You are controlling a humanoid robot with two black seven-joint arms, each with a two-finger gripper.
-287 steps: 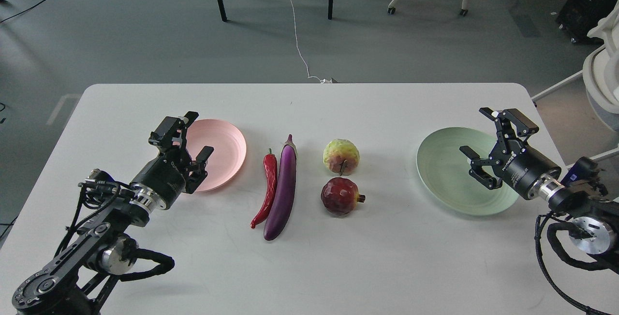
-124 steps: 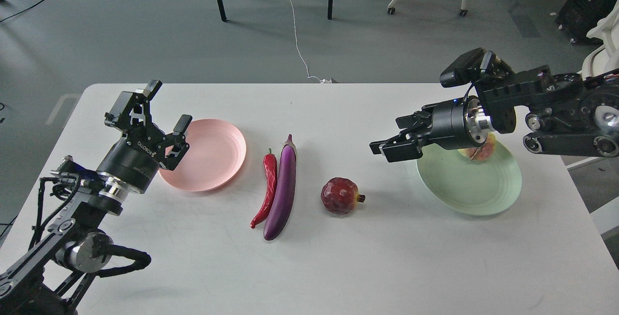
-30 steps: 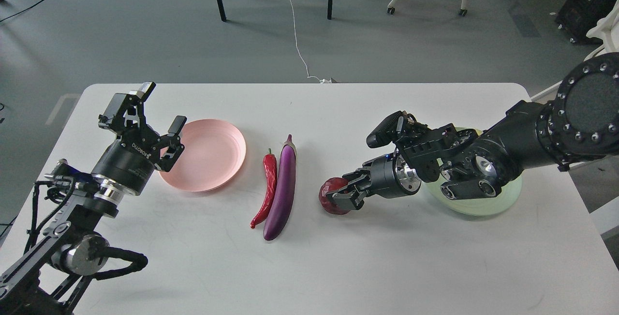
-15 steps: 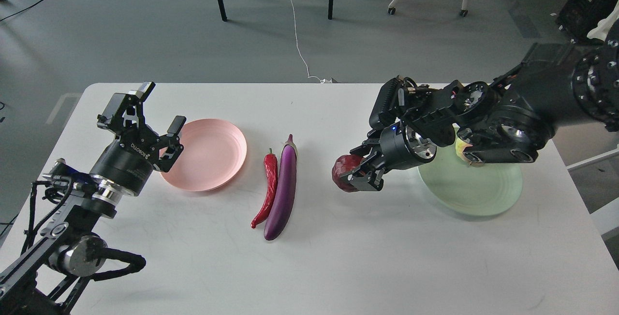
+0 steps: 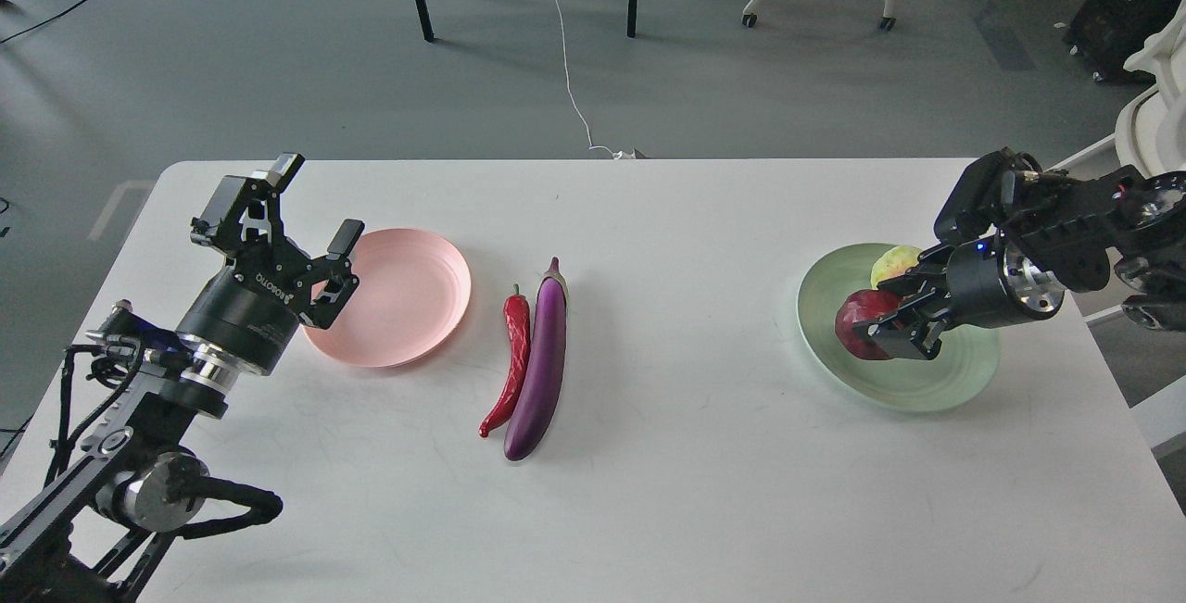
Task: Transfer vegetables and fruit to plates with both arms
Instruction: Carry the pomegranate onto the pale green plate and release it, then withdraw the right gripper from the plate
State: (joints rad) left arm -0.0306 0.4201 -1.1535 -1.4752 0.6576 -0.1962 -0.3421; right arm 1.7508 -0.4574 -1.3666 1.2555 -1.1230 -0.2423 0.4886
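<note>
Currently the right arm's black two-finger gripper [image 5: 880,325] is clamped on the dark red faceted pomegranate [image 5: 857,322] and holds it over the pale mint-green round plastic plate [image 5: 903,395]. Whether the fruit touches the plate floor cannot be told. The round yellow-green fruit [image 5: 891,262] lies on the far part of the same plate, mostly hidden behind the right wrist.

Left gripper [image 5: 301,219]: fingers spread wide, holding nothing, poised just beside the left rim of the pale pink round plastic plate [image 5: 408,297], which is bare.

The long glossy purple eggplant [image 5: 540,364] and the thinner curved red chili pepper [image 5: 510,358] lie side by side, touching, on the white table [image 5: 649,492] between the two plates.

Step in hand, by my reading: placing the second fruit; fruit half nearly done, vegetables untouched.

Next move: lower if needed, open the right fingers and withdraw without nudging either fruit off. The left arm should then take the chili first, since it lies nearer the pink plate.
</note>
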